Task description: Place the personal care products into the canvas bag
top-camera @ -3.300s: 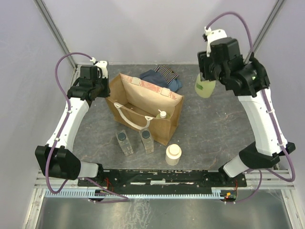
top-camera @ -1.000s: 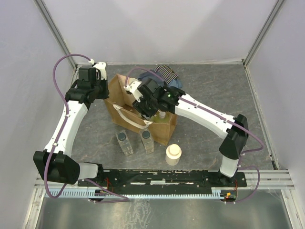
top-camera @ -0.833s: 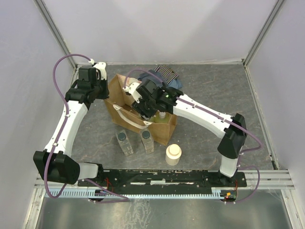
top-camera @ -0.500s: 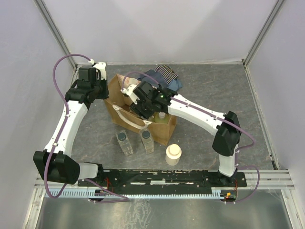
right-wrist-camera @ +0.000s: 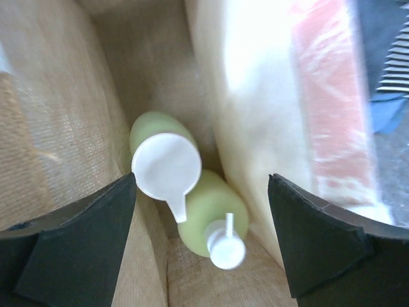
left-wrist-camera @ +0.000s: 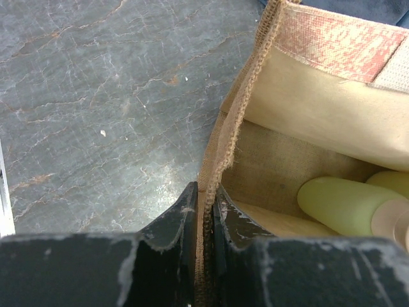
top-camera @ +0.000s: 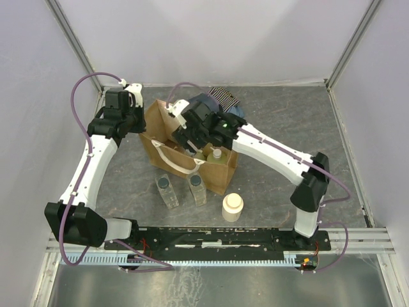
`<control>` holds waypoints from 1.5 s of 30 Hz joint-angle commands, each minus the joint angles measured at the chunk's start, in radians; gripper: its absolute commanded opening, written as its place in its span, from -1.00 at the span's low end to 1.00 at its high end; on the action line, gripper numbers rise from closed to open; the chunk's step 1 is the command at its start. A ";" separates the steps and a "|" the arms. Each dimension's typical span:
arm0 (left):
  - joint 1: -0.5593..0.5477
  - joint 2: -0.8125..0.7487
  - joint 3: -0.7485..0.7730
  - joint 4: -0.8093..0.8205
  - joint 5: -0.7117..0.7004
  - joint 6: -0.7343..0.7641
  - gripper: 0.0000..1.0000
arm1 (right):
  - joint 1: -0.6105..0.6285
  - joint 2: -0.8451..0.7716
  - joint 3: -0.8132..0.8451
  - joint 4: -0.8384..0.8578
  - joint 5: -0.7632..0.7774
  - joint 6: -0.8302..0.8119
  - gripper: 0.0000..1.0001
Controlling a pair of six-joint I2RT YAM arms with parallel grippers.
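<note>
Done: two green bottles (right-wrist-camera: 203, 211) are lodged inside the bag (top-camera: 220, 174).
Remaining: two clear bottles (top-camera: 165, 190) and jar (top-camera: 232, 206) are seen on the desk (top-camera: 287, 128).
Left tool (left-wrist-camera: 203, 208): pinched on bag rim.
Right tool (right-wrist-camera: 201, 184): spread, held over bag.

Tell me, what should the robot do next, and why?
Probably lift the right gripper straight up, clear of the canvas bag. Its jaws stand open, both yellow-green bottles lie inside the bag, and the cream jar stands on the table.
</note>
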 commanded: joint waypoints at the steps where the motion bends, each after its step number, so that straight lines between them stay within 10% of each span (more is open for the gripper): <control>1: 0.001 -0.014 0.025 0.029 -0.001 -0.009 -0.68 | 0.006 -0.144 0.097 0.054 0.112 0.018 0.84; 19: 0.002 -0.001 0.059 0.024 -0.030 0.021 -0.68 | 0.078 -0.708 -0.433 -0.327 0.237 0.426 0.79; 32: 0.001 0.029 0.094 0.022 -0.007 0.013 -0.69 | 0.373 -0.648 -0.532 -0.331 0.249 0.570 0.81; 45: 0.001 -0.005 0.072 0.025 0.004 -0.006 -0.69 | 0.394 -0.566 -0.708 -0.130 0.193 0.485 0.82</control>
